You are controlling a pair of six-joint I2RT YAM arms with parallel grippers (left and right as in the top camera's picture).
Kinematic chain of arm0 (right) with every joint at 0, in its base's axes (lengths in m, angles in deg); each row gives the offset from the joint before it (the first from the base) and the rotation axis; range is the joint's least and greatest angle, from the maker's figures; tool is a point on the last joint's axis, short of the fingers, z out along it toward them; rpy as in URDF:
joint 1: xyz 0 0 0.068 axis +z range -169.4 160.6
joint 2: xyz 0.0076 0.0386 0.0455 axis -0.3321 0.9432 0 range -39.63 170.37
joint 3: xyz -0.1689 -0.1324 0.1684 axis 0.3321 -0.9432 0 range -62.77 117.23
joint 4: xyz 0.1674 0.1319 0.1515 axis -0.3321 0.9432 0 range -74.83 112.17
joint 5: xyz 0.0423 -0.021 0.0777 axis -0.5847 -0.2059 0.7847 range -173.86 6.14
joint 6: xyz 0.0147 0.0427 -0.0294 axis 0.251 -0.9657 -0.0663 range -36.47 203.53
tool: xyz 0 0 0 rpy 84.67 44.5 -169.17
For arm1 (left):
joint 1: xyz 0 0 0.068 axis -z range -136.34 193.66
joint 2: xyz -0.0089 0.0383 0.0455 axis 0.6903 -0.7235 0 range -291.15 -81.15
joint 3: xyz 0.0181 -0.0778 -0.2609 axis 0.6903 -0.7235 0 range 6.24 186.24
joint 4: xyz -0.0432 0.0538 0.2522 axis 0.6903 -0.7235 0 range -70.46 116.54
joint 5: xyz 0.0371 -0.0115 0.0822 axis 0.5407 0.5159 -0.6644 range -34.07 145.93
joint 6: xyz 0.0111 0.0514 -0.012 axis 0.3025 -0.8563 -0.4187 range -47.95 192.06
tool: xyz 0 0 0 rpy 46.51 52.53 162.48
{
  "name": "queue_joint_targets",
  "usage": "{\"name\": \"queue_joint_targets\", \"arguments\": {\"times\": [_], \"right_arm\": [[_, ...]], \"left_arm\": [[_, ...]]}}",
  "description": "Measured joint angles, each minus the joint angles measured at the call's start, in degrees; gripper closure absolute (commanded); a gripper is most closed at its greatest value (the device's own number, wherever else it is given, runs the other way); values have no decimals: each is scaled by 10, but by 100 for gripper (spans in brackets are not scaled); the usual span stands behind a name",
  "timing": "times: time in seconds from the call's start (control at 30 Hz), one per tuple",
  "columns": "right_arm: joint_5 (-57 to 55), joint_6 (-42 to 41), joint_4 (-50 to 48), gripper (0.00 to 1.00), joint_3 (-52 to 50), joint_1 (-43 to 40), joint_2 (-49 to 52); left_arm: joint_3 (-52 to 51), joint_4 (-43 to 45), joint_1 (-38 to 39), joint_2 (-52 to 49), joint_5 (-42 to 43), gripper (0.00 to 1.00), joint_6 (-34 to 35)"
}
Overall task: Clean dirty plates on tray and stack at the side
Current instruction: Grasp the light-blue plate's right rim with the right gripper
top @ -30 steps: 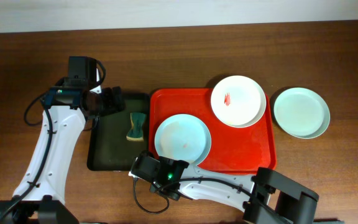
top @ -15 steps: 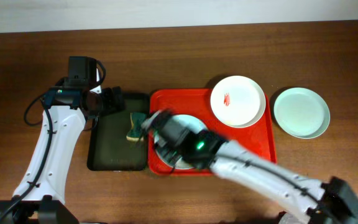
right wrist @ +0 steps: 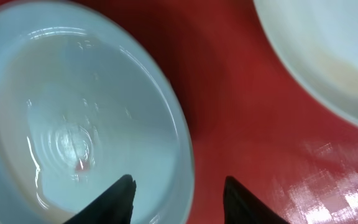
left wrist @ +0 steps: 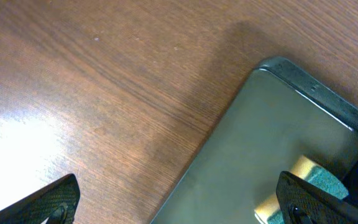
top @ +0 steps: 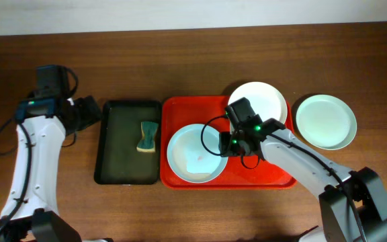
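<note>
The right gripper (right wrist: 179, 196) is seen low over the red tray (right wrist: 229, 93), its jaws parted and nothing clamped between them. One finger is placed above the inside of the mint-green plate (right wrist: 73, 112) and the other above bare tray, so that the plate's right rim is straddled by the gap. Whether either finger touches the plate cannot be told. A small red speck (right wrist: 79, 165) is seen near the plate's centre. This plate lies in the left half of the tray.

Just beyond the gripper, the white plate (right wrist: 328, 43) is set on the tray's far right corner, overhanging the far rim. A second mint-green plate (top: 326, 121) is found on the table (left wrist: 73, 74), off the tray, just beside its right edge.

On the tray's other side a dark green tray (top: 119, 161) is placed, with a sponge (top: 147, 136) lying in it. Farther left, the left gripper (left wrist: 179, 208) is held over the table by the green tray's corner, jaws spread wide and holding nothing.
</note>
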Motion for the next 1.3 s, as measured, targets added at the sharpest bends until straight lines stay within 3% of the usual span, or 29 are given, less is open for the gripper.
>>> {"name": "queue_joint_targets", "arguments": {"times": [0.07, 0.1, 0.17, 0.23, 0.4, 0.47, 0.5, 0.73, 0.9, 0.97, 1.03, 1.2, 1.23, 1.27, 1.3], "right_arm": [[0, -1, -50, 54, -24, 0, 1], [0, -1, -66, 61, -36, 0, 1], [0, -1, -80, 86, -51, 0, 2], [0, 1, -88, 96, -52, 0, 5], [-2, -2, -89, 96, -52, 0, 5], [-2, -2, -88, 84, -52, 0, 5], [-2, -3, -88, 83, -52, 0, 5], [-5, -1, -89, 83, -52, 0, 6], [-12, -2, -106, 93, -52, 0, 13], [-12, -2, -106, 74, -52, 0, 13], [-13, -3, -106, 66, -52, 0, 13], [-12, -1, -112, 68, -52, 0, 22], [-12, -1, -113, 74, -52, 0, 26], [-10, 1, -113, 94, -52, 0, 28], [-8, -2, -115, 96, -52, 0, 29]], "left_arm": [[0, -7, -7, 0, 6, 1, 3], [0, -7, -8, 0, 8, 1, 3], [0, -7, -7, 0, 10, 1, 3], [0, -7, -7, 0, 13, 1, 4], [0, -7, -7, 0, 13, 1, 4], [0, -7, -7, 0, 13, 1, 4], [0, -7, -8, 0, 13, 1, 4], [0, -7, -7, 0, 13, 1, 4], [0, -7, -7, 0, 13, 1, 4], [0, -7, -7, 0, 13, 1, 4], [0, -7, -7, 0, 13, 1, 4], [0, -7, -7, 0, 13, 1, 4], [0, -7, -7, 0, 13, 1, 4], [0, -7, -7, 0, 13, 1, 4], [0, -7, -7, 0, 13, 1, 4]]}}
